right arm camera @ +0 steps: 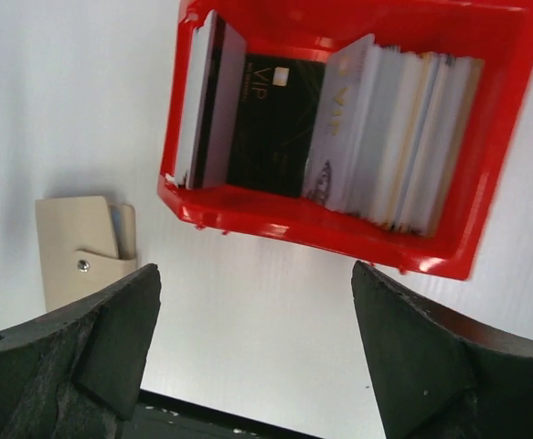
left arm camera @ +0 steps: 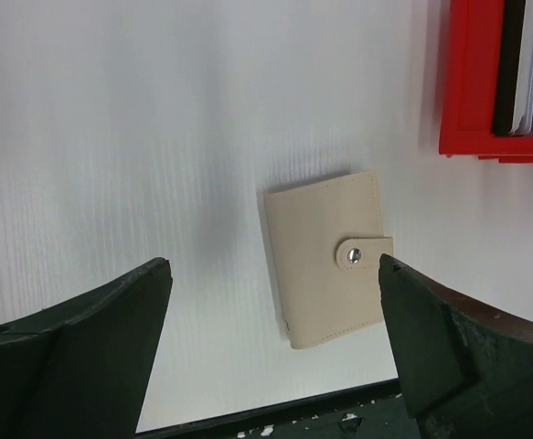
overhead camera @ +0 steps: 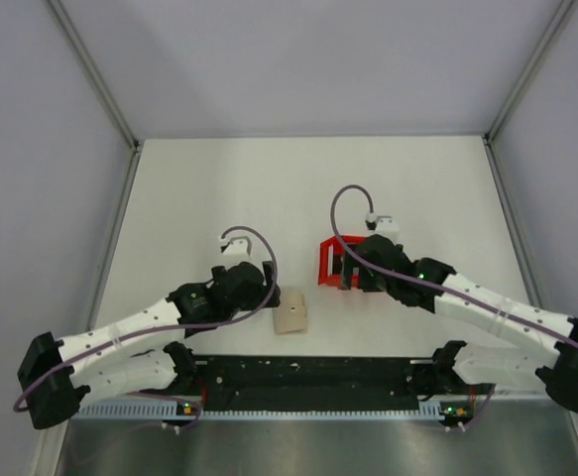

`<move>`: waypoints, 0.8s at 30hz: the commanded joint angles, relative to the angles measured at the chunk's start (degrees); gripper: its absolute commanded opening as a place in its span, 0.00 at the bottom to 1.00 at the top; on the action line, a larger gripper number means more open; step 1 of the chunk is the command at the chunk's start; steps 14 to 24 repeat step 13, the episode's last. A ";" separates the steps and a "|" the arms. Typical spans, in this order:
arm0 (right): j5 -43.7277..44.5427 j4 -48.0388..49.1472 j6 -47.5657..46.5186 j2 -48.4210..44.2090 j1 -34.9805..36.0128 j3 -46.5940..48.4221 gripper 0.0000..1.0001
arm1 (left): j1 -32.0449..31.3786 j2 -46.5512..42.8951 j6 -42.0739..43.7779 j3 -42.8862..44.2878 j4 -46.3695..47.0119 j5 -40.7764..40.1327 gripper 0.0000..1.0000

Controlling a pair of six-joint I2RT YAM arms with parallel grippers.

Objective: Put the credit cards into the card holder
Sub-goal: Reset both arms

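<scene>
The card holder (overhead camera: 290, 310) is a closed beige wallet with a snap strap, lying flat near the table's front edge. In the left wrist view it (left arm camera: 325, 261) lies below and between my open left gripper (left arm camera: 273, 265), nearer the right finger. The credit cards (right arm camera: 339, 128), black, silver and white, stand on edge in a red tray (right arm camera: 321, 224). My right gripper (right arm camera: 255, 270) is open and empty, hovering just in front of the tray. From above, the left gripper (overhead camera: 256, 286) is left of the wallet and the right gripper (overhead camera: 347, 269) is at the tray (overhead camera: 326, 260).
The black base rail (overhead camera: 308, 377) runs along the near edge just in front of the wallet. Grey walls enclose the white table (overhead camera: 308, 188) on three sides. The tray also shows at the top right of the left wrist view (left arm camera: 472, 82).
</scene>
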 commanded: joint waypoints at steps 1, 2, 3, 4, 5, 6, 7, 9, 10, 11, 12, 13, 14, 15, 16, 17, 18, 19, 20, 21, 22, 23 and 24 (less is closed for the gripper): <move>7.73 1.29 -1.94 -11.59 -0.73 -4.05 0.86 | 1.06 -1.57 2.40 2.85 -0.93 -3.96 0.98; 9.22 1.47 -2.03 -14.05 -0.73 -5.02 0.87 | 1.06 -1.48 2.49 3.46 -1.45 -4.74 0.98; 10.36 1.56 -2.03 -15.81 -0.73 -6.16 0.89 | 1.15 -1.30 2.84 3.99 -1.63 -5.45 0.98; 11.94 1.47 -1.94 -17.74 -0.73 -7.05 0.90 | 1.15 -1.13 2.93 4.34 -1.90 -6.06 0.98; 13.09 1.47 -2.03 -19.94 -0.73 -7.84 0.91 | 1.15 -0.95 2.93 4.78 -2.33 -6.85 0.98; 14.67 1.47 -2.12 -21.18 -0.73 -8.63 0.96 | 1.23 -0.69 2.84 5.22 -2.60 -7.30 0.98; 16.25 1.47 -1.94 -22.58 -0.73 -9.33 0.98 | 1.32 -0.34 2.84 5.40 -2.52 -7.65 0.98; 19.24 1.12 -1.85 -24.78 -0.73 -10.74 0.99 | 1.58 0.45 2.67 5.75 -2.43 -7.91 0.98; 20.64 1.03 -1.85 -25.84 -0.82 -11.18 0.99 | 1.76 0.80 2.49 5.93 -2.25 -7.83 0.98; 21.79 1.03 -1.85 -26.72 -0.73 -11.53 0.99 | 1.85 0.98 2.40 6.10 -2.08 -7.91 0.98; 23.19 0.86 -1.94 -27.34 -0.73 -11.89 0.99 | 1.85 0.98 2.32 6.19 -1.99 -8.26 0.98; 24.51 0.42 -2.03 -27.95 -0.82 -11.89 0.99 | 1.85 0.63 2.66 6.37 -1.55 -8.53 0.98; 24.51 0.42 -2.03 -27.95 -0.82 -11.89 0.99 | 1.85 0.63 2.66 6.37 -1.55 -8.53 0.98; 24.51 0.42 -2.03 -27.95 -0.82 -11.89 0.99 | 1.85 0.63 2.66 6.37 -1.55 -8.53 0.98; 24.51 0.42 -2.03 -27.95 -0.82 -11.89 0.99 | 1.85 0.63 2.66 6.37 -1.55 -8.53 0.98; 24.51 0.42 -2.03 -27.95 -0.82 -11.89 0.99 | 1.85 0.63 2.66 6.37 -1.55 -8.53 0.98; 24.51 0.42 -2.03 -27.95 -0.82 -11.89 0.99 | 1.85 0.63 2.66 6.37 -1.55 -8.53 0.98; 24.51 0.42 -2.03 -27.95 -0.82 -11.89 0.99 | 1.85 0.63 2.66 6.37 -1.55 -8.53 0.98; 24.51 0.42 -2.03 -27.95 -0.82 -11.89 0.99 | 1.85 0.63 2.66 6.37 -1.55 -8.53 0.98; 24.51 0.42 -2.03 -27.95 -0.82 -11.89 0.99 | 1.85 0.63 2.66 6.37 -1.55 -8.53 0.98; 24.51 0.42 -2.03 -27.95 -0.82 -11.89 0.99 | 1.85 0.63 2.66 6.37 -1.55 -8.53 0.98; 24.51 0.42 -2.03 -27.95 -0.82 -11.89 0.99 | 1.85 0.63 2.66 6.37 -1.55 -8.53 0.98; 24.51 0.42 -2.03 -27.95 -0.82 -11.89 0.99 | 1.85 0.63 2.66 6.37 -1.55 -8.53 0.98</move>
